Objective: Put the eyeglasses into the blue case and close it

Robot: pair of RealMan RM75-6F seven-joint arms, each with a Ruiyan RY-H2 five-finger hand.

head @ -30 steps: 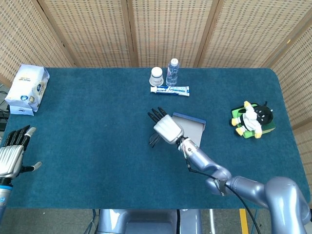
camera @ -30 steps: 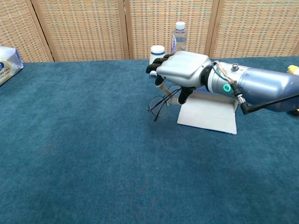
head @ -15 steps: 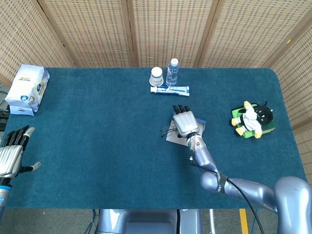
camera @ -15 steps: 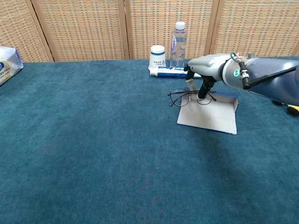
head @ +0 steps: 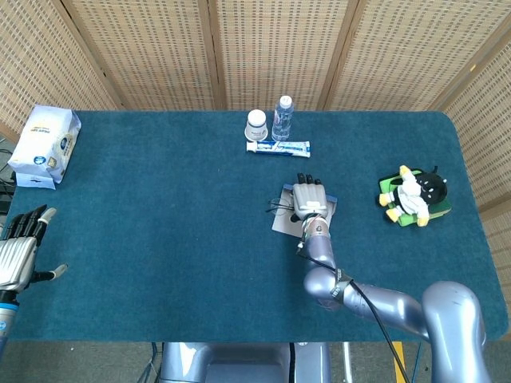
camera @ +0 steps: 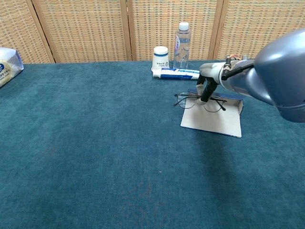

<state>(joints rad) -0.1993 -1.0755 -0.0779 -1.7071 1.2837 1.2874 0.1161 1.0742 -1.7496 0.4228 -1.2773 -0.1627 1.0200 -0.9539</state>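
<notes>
The blue case (camera: 213, 120) lies open on the table, grey lining up, with a blue rim at its far right; the head view shows the case (head: 319, 217) mostly under my right hand (head: 307, 199). In the chest view my right hand (camera: 211, 78) pinches the thin black-framed eyeglasses (camera: 191, 101) at the bridge. The lenses hang just over the case's far left part, and the left lens reaches past its edge. Whether the eyeglasses (head: 279, 209) touch the lining I cannot tell. My left hand (head: 21, 254) hovers open at the table's near left edge, far from the case.
A white lidded bottle, a water bottle (camera: 181, 39) and a toothpaste tube (camera: 179, 73) stand close behind the case. A plush toy (head: 414, 196) lies to the right. A tissue pack (head: 46, 144) sits at the far left corner.
My right hand carried the eyeglasses rightward from left of the case to above it, and turned its fingers straight ahead. The left hand has not moved.
</notes>
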